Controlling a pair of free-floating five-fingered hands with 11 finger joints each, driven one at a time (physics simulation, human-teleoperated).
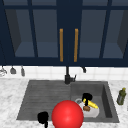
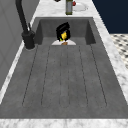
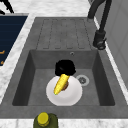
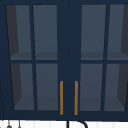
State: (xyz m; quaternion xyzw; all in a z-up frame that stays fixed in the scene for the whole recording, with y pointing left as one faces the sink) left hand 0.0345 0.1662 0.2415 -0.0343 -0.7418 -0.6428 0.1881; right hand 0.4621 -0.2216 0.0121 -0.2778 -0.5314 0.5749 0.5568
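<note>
right robot hand point(image 1: 87, 97) on corn point(image 1: 91, 104), plate point(image 1: 93, 113)

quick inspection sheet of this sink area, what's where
surface: grey sink with ribbed drainboard on the left and basin on the right, set in a marble counter.
job's things: yellow corn cob lying on a white plate in the basin.
clutter: olive bottle on the counter at right; red ball in front of the sink.
robot hands: right robot hand at the cob's end, fingers hard to read; left robot hand hanging at the sink's front edge.
cables: nothing seen.
surroundings: black faucet; navy glass-door wall cabinet with gold handles; utensils hanging on the tiled wall.
</note>
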